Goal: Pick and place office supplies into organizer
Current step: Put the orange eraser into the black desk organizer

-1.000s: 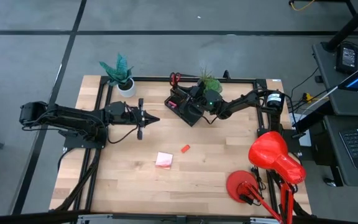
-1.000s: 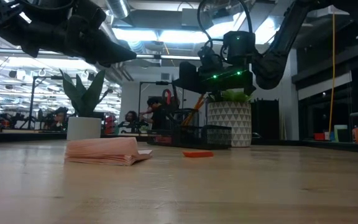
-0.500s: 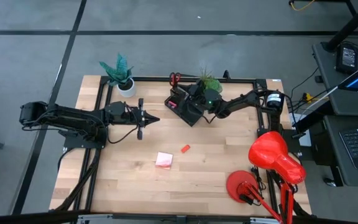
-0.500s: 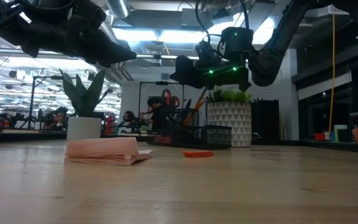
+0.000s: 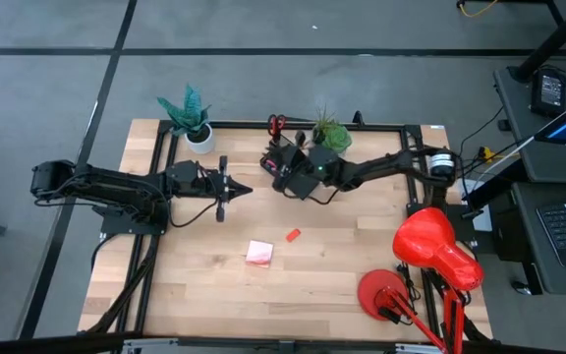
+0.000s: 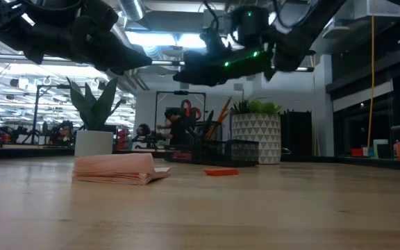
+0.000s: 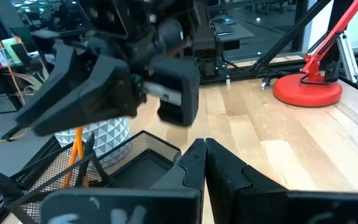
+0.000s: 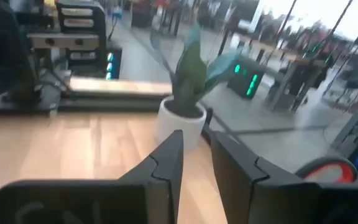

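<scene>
Right tool (image 5: 281, 170), fingers slightly parted and empty, hovers over the organizer (image 5: 285, 169) near the table's (image 5: 342, 285) far edge. Left tool (image 5: 247, 188) is closed, above bare table.

No readable text, label, brand, number or sign shows in any of the four views.
</scene>
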Controlling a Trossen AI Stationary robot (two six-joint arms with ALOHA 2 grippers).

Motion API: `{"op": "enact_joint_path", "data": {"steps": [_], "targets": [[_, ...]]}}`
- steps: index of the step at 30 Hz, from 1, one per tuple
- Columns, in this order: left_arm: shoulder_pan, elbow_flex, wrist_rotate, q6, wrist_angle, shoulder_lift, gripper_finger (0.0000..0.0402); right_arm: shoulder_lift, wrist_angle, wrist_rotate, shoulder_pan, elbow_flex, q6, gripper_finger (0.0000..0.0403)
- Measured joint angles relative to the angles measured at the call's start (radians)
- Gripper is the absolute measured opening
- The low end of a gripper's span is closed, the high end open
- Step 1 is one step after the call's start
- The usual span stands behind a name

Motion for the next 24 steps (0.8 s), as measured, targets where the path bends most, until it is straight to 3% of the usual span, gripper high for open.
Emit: {"op": "enact_joint_path", "data": {"steps": [4, 9, 12, 18, 24], "targets": [[-0.020, 0.000, 0.001, 0.001, 0.001, -0.004, 0.0006, -0.109, -0.220, -0.023, 0.020, 0.000, 0.036, 0.0087], [-0.037, 0.000, 0.001, 0.001, 0.005, -0.004, 0.0006, -0.230, -0.401, -0.139, 0.047, -0.009, 0.055, 0.0078], [-0.043, 0.000, 0.000, 0.001, 0.006, -0.004, 0.0006, -0.304, -0.395, -0.142, 0.066, -0.080, 0.059, 0.0059], [-0.043, 0.000, 0.000, 0.001, 0.011, -0.005, 0.0006, -0.499, -0.219, -0.141, 0.105, -0.335, 0.089, 0.0009], [-0.054, 0.029, 0.018, -0.011, -0.030, -0.002, 0.0002, -0.659, -0.078, -0.141, 0.153, -0.549, 0.106, 0.0014]]}}
